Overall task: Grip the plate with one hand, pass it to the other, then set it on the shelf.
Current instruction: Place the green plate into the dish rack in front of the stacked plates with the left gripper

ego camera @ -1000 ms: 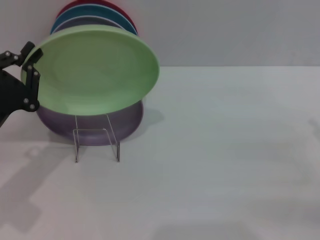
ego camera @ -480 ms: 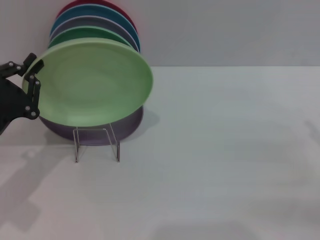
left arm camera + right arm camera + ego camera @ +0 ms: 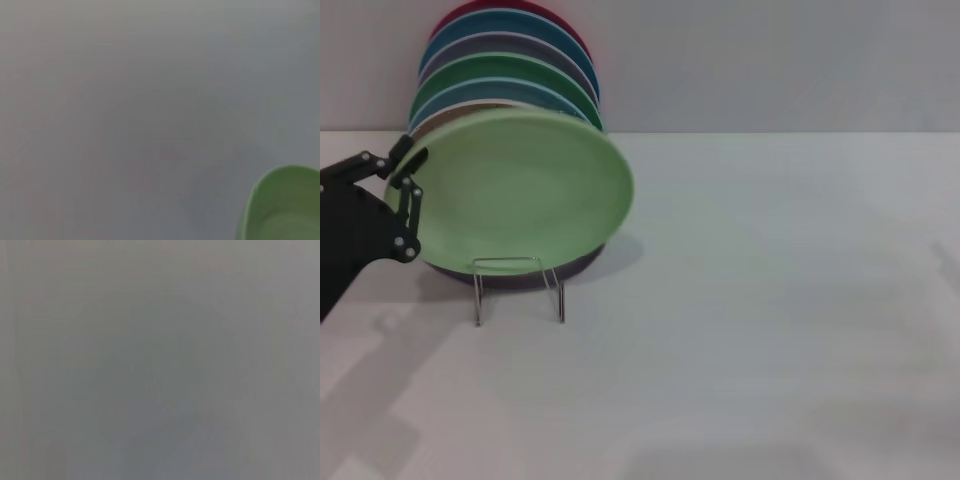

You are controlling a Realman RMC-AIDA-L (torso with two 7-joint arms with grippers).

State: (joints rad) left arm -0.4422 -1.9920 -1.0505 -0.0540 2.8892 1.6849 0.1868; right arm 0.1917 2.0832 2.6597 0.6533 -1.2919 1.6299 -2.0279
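Lower now than a second ago, the pale green plate (image 3: 525,190) has dropped toward the wire shelf (image 3: 518,288) and stands more upright, uncovering more coloured rims in the stack of plates (image 3: 510,60) behind. Left pincer (image 3: 408,175), black, closed on the plate's left rim; plate extends rightward from it, tilted, face toward camera, its lower edge behind the rack's front loop. Left wrist view: one curved green edge (image 3: 285,205) only. White matte table (image 3: 770,300), plain grey wall. Plate round, matte, shallow raised rim; shelf thin metal wire frame. Right pincer not visible.
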